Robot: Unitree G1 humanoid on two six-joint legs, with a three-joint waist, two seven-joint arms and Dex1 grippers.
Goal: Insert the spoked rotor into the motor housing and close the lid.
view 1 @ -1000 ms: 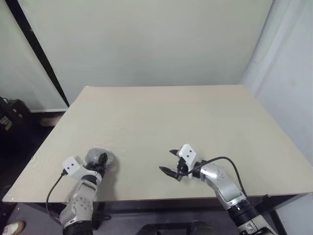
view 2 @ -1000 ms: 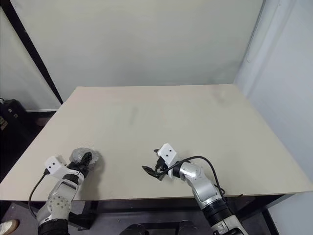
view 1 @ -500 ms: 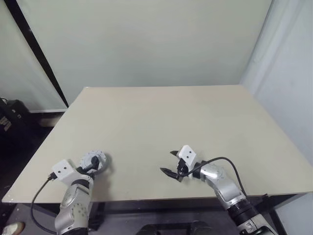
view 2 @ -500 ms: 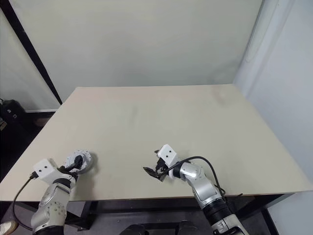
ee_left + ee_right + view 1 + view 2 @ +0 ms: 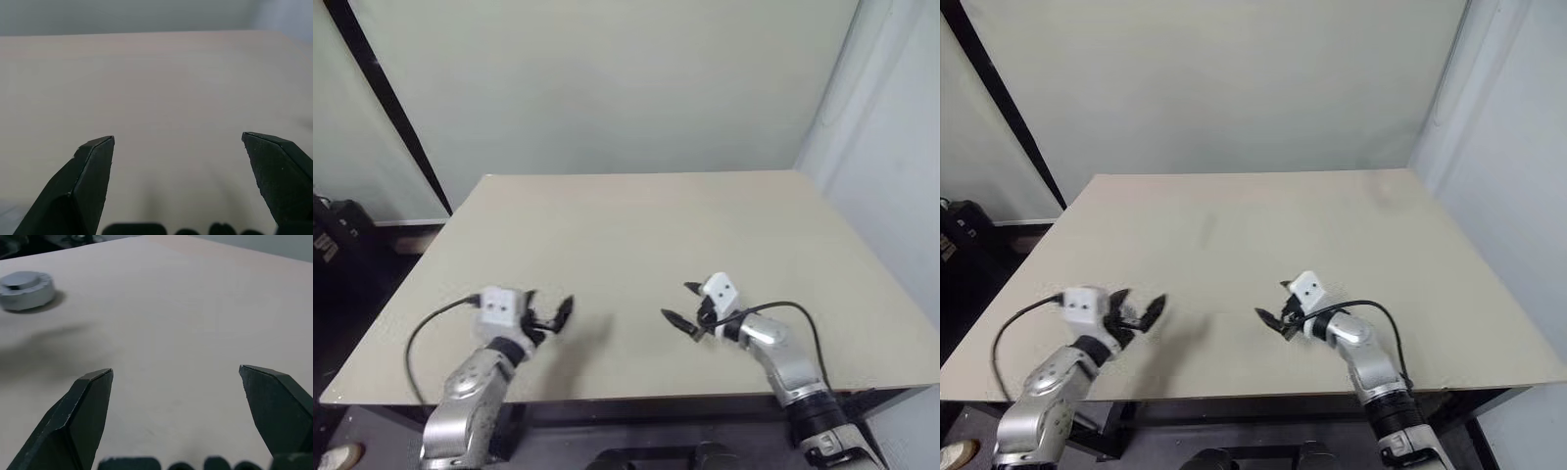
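A low round grey unit (image 5: 25,290) rests on the table (image 5: 636,235), seen in the right wrist view. Its flat grey lid (image 5: 22,282) with a small raised hub sits shut on top, over a ridged wall that looks like the motor housing. The spoked rotor is hidden. My left gripper (image 5: 551,305) hovers open and empty above the table near the front left, with its hand covering the unit in the head views. My right gripper (image 5: 677,302) stands open and empty near the front centre, pointing left toward the unit, well apart from it.
The table's front edge (image 5: 636,397) runs just below both hands. A black post (image 5: 391,108) leans at the far left, and dark gear (image 5: 333,240) sits on the floor beyond the left edge. A wall closes the back.
My left gripper has come off the grey unit, lifted and swung to the right with its wrist rolled. My right gripper has shifted to the right. The unit stays put.
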